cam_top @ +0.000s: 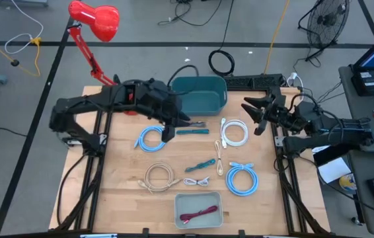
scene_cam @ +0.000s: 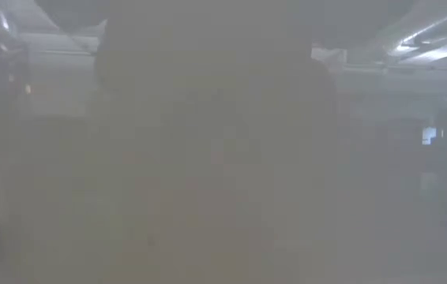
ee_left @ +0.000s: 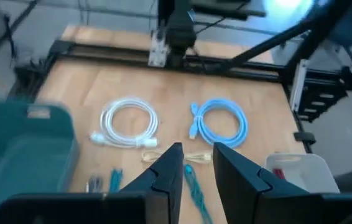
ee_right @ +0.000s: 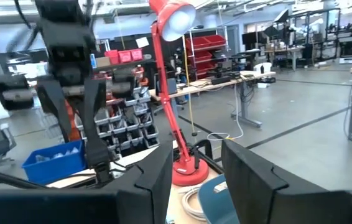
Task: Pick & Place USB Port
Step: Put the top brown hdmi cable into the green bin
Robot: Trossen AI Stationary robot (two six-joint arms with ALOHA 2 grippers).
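Observation:
Several USB cables lie on the wooden table point(cam_top: 121, 192): a light blue coil point(cam_top: 152, 137), a white coil point(cam_top: 234, 132), a blue coil point(cam_top: 241, 178), a beige coil point(cam_top: 159, 177), a teal cable point(cam_top: 200, 165) and a short teal one point(cam_top: 192, 131). A teal bin point(cam_top: 199, 92) stands at the far middle. A grey tray point(cam_top: 199, 208) at the near edge holds a red cable. My left gripper point(ee_left: 198, 165) hangs open above the table beside the bin, nothing between its fingers. My right gripper point(ee_right: 194, 168) is open, raised at the table's right edge, pointing about level toward the left.
A red desk lamp point(cam_top: 94, 20) stands at the far left corner. Black frame rails run along both sides of the table. The low view is fogged over and shows nothing. Bare wood lies at the near left and near right.

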